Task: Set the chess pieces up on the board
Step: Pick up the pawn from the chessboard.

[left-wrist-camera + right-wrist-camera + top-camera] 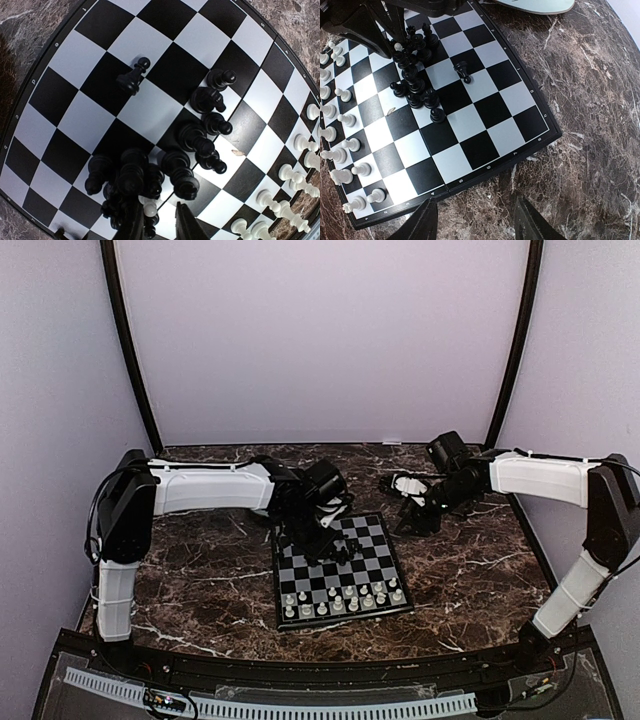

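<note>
The board (378, 542) lies in the middle of the table. White chess pieces (345, 598) stand in two rows along its near edge. Black pieces (192, 140) crowd together on the board's far half, and one black pawn (132, 77) lies on its side apart from them. My left gripper (160, 225) hovers low over that cluster with its jaws a little apart. A white pawn (149, 209) sits between the fingers, beside the left one, with no grip on it. My right gripper (477, 225) is open above bare table just off the board's right rim (520, 152).
A pale green plate (535, 5) lies on the marble table (600, 125) beyond the board's far left corner. The two arms reach in from either side, and purple walls close off the back and both sides.
</note>
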